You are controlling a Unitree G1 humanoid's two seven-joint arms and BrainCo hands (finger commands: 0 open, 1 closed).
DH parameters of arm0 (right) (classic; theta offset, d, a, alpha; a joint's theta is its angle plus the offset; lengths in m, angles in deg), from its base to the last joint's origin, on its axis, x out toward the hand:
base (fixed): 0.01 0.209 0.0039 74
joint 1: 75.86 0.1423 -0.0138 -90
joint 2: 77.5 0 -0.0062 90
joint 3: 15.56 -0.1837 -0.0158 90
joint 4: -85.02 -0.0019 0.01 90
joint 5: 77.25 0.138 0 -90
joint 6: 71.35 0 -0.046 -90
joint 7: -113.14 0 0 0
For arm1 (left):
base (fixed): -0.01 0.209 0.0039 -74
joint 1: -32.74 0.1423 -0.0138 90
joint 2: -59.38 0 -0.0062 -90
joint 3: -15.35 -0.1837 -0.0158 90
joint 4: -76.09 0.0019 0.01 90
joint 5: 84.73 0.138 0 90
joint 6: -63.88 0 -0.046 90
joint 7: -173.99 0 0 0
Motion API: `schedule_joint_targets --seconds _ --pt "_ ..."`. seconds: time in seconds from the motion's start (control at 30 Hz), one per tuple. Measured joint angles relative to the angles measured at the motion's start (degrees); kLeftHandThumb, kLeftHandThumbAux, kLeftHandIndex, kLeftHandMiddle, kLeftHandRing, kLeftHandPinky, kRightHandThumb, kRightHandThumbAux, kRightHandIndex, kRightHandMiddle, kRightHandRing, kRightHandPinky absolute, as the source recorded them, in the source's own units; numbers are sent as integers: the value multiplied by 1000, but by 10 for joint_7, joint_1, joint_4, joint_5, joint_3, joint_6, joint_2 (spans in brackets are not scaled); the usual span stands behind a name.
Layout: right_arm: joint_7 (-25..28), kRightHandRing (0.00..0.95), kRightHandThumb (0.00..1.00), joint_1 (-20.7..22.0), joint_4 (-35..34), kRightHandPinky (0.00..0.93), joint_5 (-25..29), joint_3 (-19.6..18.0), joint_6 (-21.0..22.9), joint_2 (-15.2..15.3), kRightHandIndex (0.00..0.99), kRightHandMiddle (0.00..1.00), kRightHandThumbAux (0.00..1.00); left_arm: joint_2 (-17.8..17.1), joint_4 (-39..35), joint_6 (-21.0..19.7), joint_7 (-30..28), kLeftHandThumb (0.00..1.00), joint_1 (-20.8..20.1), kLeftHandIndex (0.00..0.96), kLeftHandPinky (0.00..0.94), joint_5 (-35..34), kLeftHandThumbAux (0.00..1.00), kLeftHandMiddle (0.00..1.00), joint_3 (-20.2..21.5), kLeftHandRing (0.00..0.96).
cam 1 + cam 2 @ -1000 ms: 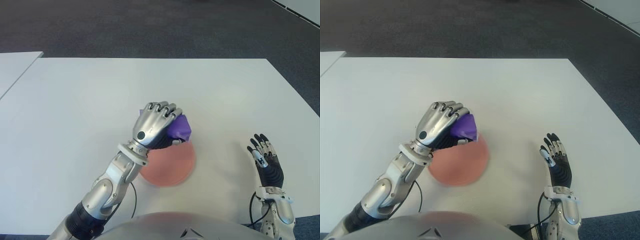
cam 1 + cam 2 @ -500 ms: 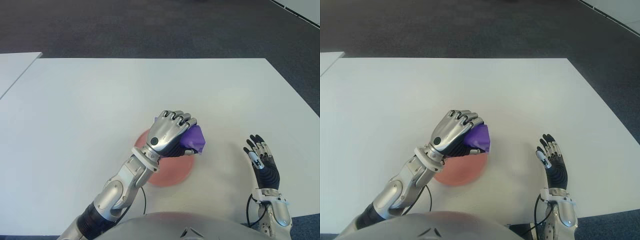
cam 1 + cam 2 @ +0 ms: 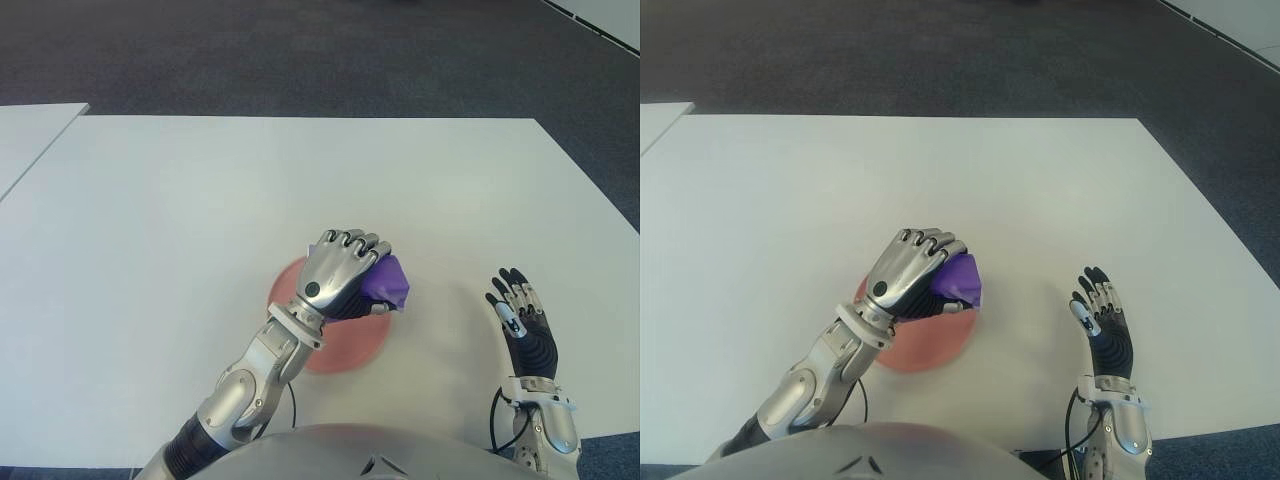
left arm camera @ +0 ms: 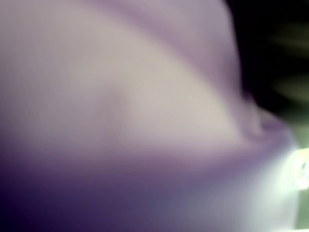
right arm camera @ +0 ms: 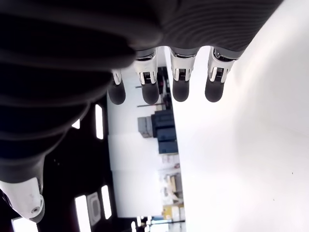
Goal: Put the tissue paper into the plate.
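Observation:
A purple tissue paper (image 3: pixel 388 283) is clutched in my left hand (image 3: pixel 345 272), whose fingers are curled over it. That hand hangs over the right part of the pink round plate (image 3: pixel 345 350) near the table's front edge. In the left wrist view the tissue paper (image 4: pixel 120 121) fills the picture from very close. My right hand (image 3: pixel 522 318) shows at the front right, fingers spread and holding nothing, well to the right of the plate.
The white table (image 3: pixel 200 200) stretches wide behind and to both sides of the plate. A second white table (image 3: pixel 30 130) stands at the far left. Dark carpet (image 3: pixel 300 50) lies beyond the far edge.
My left hand, with the tissue in it, moved right from the plate's upper left edge to over its right part, then drew back slightly. The right hand barely shifted.

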Motion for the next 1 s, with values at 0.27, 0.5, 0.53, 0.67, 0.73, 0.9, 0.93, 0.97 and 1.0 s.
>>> schedule_joint_targets --seconds 0.27,0.5,0.53,0.67,0.73,0.9,0.93,0.97,1.0 --pt "-1 29 150 0 -5 0 10 -1 7 0 37 84 589 -1 32 11 22 853 -2 401 806 -6 664 530 -1 823" --pt "-2 29 174 -1 -8 0 18 -4 18 1 41 88 591 -6 51 15 27 853 -1 401 805 -11 664 529 0 820" --pt "-3 29 175 -1 -9 0 19 -5 21 1 41 88 590 -7 52 15 27 853 -1 402 805 -11 663 529 0 820" --pt "-3 27 173 -1 -11 0 22 -8 28 3 40 88 588 -12 56 15 29 854 -1 404 804 -10 663 528 0 821" --pt "-3 27 170 -1 -12 0 22 -10 31 4 39 88 588 -14 59 15 29 854 -1 405 803 -10 663 528 0 821" --pt "-2 26 165 -1 -14 0 22 -11 32 4 37 86 588 -18 64 15 34 854 1 405 802 -10 663 527 3 821" --pt "-1 26 164 -1 -14 0 22 -11 32 4 37 86 588 -18 64 15 35 853 2 405 802 -10 663 526 3 820" --pt "-1 27 164 -1 -14 0 23 -11 32 4 36 86 588 -19 64 15 36 853 2 404 800 -11 663 526 3 818" --pt "0 27 164 -1 -14 0 23 -11 32 4 36 86 588 -20 64 15 37 853 4 404 800 -11 663 526 3 817"
